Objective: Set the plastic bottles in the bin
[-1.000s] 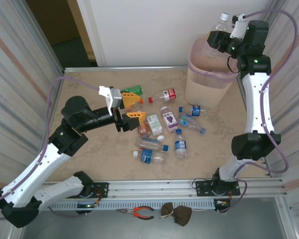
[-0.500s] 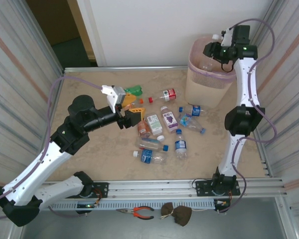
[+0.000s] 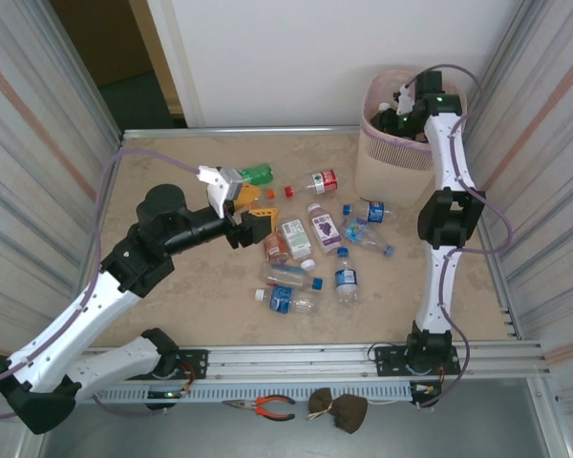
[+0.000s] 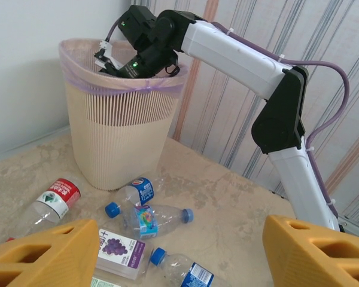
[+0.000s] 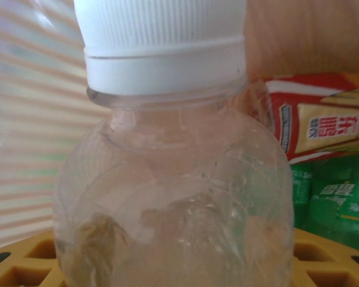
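My right gripper (image 3: 393, 118) is down inside the pale pink bin (image 3: 387, 167), shut on a clear plastic bottle (image 5: 167, 185) with a white cap, which stands between its yellow fingers (image 5: 24, 266). Behind that bottle lie a red-and-yellow labelled bottle (image 5: 323, 128) and a green-labelled one (image 5: 335, 197). Several plastic bottles lie on the table, among them a green one (image 3: 256, 174), a red-labelled one (image 3: 322, 180) and a grape-labelled one (image 3: 323, 227). My left gripper (image 3: 256, 208) hovers open over the table just left of them, with nothing between its orange fingers (image 4: 42, 257).
The bin (image 4: 116, 137) stands in the far right corner against the white wall. Striped walls close both sides of the table. Blue-capped bottles (image 4: 149, 218) lie near the bin's foot. A red cap (image 3: 288, 191) sits on the red-labelled bottle.
My right arm has folded down, carrying the clear bottle from above the bin's rim into the bin. My left gripper has sunk slightly.
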Robot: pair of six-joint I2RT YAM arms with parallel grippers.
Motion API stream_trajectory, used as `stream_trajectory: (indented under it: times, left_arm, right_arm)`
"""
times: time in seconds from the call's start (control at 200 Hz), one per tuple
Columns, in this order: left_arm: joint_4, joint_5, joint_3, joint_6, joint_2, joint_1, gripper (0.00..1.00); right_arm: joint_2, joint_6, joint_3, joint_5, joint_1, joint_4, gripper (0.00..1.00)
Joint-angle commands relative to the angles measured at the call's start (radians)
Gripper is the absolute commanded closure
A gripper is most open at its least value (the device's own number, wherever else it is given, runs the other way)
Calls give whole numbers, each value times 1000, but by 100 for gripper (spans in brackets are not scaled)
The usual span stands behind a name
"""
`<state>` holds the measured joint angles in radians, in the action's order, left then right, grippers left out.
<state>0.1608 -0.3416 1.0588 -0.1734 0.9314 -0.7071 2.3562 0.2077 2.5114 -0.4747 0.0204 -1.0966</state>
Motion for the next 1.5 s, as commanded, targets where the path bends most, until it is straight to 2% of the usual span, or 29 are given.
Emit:
stream_trajectory:
  times: [0.0, 0.386, 0.531, 0.661, 0.982, 1.222, 1.493]
  left_arm:
    - [-25, 7, -11, -24, -4, 1, 28]
    - [-20, 19, -35, -30, -19, 6, 28]
    - [-21, 20, -42, -33, -24, 11, 28]
    - [-19, 18, -43, -34, -24, 14, 28]
    - [0, 22, -43, -16, -10, 28, 28]
    - [104, 53, -1, 61, 55, 34, 28]
    - [150, 30, 23, 87, 137, 73, 28]
  right_arm:
    - [46, -53, 33, -6, -12, -70, 49]
    - [163, -74, 35, 37, -17, -133, 41]
    - [181, -75, 35, 50, -17, -152, 26]
    - [174, -73, 38, 49, -15, -150, 21]
    - [74, -64, 39, 54, -5, -138, 12]
    - [-34, -60, 41, 65, 7, -129, 10]
    - [-148, -54, 57, 86, 12, -105, 9]
